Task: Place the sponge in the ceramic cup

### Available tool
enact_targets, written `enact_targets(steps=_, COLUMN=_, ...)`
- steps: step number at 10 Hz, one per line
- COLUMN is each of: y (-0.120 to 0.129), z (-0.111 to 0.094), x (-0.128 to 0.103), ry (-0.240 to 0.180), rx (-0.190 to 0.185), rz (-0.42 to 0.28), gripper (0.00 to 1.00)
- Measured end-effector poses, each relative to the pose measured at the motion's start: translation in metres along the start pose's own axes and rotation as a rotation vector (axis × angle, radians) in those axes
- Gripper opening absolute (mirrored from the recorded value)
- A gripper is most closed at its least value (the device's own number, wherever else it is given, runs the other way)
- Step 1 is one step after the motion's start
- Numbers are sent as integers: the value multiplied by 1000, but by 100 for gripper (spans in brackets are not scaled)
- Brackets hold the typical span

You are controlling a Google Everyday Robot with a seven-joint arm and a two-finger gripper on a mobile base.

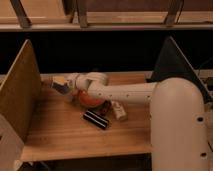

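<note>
My gripper (60, 86) hangs well above the back left of the wooden table (60, 130), just left of the orange bowl. A small blue-grey pad, the sponge (59, 80), shows at its tip, and the gripper looks shut on it. The ceramic cup is hidden behind the gripper and wrist. The pale arm reaches in from the lower right, across the bowl.
The orange-red bowl (90, 99) sits right beside the gripper. A black striped block (96, 120) lies in front of the bowl, and a small white object (119, 110) lies to the right. A tan side panel (20, 100) walls the left edge; a dark panel (175, 65) stands at right.
</note>
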Motion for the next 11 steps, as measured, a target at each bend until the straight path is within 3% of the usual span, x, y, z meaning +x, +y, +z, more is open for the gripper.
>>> enact_targets(steps=6, y=0, z=0, x=0, ry=0, rx=0, rz=0, gripper=76)
enact_targets(steps=11, y=-1, z=0, x=0, ry=0, rx=1, rz=0, gripper=80)
